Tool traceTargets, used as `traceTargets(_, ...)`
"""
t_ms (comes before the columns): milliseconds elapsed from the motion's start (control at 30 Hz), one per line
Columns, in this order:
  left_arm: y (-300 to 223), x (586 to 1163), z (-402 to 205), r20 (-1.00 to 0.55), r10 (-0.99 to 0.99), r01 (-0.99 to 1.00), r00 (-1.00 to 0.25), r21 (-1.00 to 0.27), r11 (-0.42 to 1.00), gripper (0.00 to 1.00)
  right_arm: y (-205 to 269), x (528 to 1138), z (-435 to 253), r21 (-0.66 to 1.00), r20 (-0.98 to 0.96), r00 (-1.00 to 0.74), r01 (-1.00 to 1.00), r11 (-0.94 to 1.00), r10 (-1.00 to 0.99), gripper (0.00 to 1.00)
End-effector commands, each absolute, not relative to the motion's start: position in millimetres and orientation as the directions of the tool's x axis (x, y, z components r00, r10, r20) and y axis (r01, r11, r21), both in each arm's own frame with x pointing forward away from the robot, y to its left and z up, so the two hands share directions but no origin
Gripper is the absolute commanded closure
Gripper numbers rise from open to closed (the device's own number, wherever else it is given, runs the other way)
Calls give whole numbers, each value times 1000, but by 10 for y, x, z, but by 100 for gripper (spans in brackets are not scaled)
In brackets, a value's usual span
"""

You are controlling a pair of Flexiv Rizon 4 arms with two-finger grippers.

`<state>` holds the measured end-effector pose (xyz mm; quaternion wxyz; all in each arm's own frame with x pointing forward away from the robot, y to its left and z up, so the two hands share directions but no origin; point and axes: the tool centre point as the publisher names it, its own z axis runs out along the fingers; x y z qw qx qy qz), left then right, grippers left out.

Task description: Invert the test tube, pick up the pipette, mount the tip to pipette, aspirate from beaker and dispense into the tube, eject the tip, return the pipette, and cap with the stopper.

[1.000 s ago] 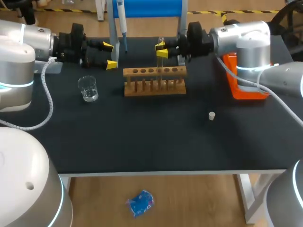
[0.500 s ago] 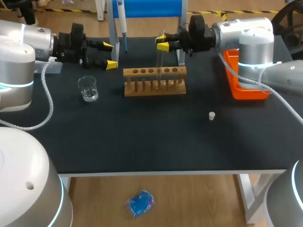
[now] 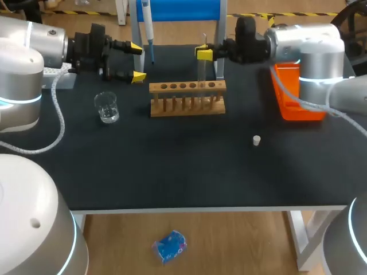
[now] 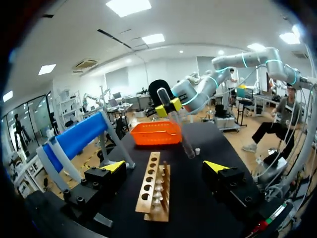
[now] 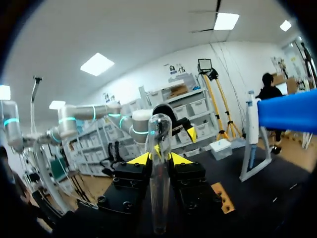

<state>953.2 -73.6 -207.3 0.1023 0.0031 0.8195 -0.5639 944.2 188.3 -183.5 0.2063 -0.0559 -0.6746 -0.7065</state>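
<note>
My right gripper (image 3: 203, 53) is shut on a clear test tube (image 3: 201, 71), held roughly upright over the right part of the wooden rack (image 3: 187, 97). In the right wrist view the test tube (image 5: 159, 173) runs between the yellow fingertips (image 5: 140, 158), and its rounded end shows. My left gripper (image 3: 135, 60) stands open, left of the rack and behind the glass beaker (image 3: 106, 107). From the left wrist, the rack (image 4: 153, 186) lies between the open fingers of the left gripper (image 4: 165, 166), with the tube (image 4: 176, 124) beyond. The pipette (image 3: 147, 23) hangs on the blue stand (image 3: 178, 10). A white stopper (image 3: 257, 140) lies to the right.
An orange tray (image 3: 295, 94) sits at the right edge, behind my right arm. The blue stand's legs (image 3: 137, 46) rise just behind the rack, close to both grippers. Dark tabletop (image 3: 183, 166) stretches in front of the rack.
My right gripper has lifted the test tube up from the rack and shifted right; the tube went from tilted to roughly upright. The left gripper has barely moved.
</note>
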Motion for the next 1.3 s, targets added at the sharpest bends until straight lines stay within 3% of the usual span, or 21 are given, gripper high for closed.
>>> traceTargets(33, -741, 9411, -2021, -460, -71, 393, -885, -820, 416, 0, 1847, 9347, -1825, 797, 568, -781, 600, -60, -260, 100)
traceTargets(433, -741, 9411, -2021, -460, -71, 393, -885, -820, 416, 0, 1847, 9347, -1825, 797, 568, -781, 600, -60, -260, 100)
traceTargets(467, -751, 9387, -1961, -525, -95, 473, -846, -820, 322, 0, 1847, 9347, -1825, 797, 568, -781, 600, -60, -260, 100)
traceTargets(533, -766, 9317, -1905, -728, -71, 674, -682, -664, 323, 0, 1816, 9328, -1773, 725, 664, -715, 687, -44, -220, 100)
traceTargets(700, -892, 9156, -1909, -923, -37, 870, -384, -375, 320, 0, 1791, 9245, -1641, 495, 862, -489, 869, 12, -132, 100)
traceTargets(1200, -892, 9156, -1909, -923, -37, 870, -384, -375, 320, 0, 1778, 9212, -1617, 450, 890, -443, 892, 48, -111, 100)
traceTargets(1267, -918, 9101, -1902, -964, -17, 921, -266, -259, 291, 0, 1791, 9236, -1612, 409, 911, -404, 910, 66, -76, 100)
traceTargets(1300, -927, 9058, -1895, -991, 60, 952, -119, -96, 292, 0, 1800, 9247, -1614, 364, 931, -362, 927, 87, -46, 100)
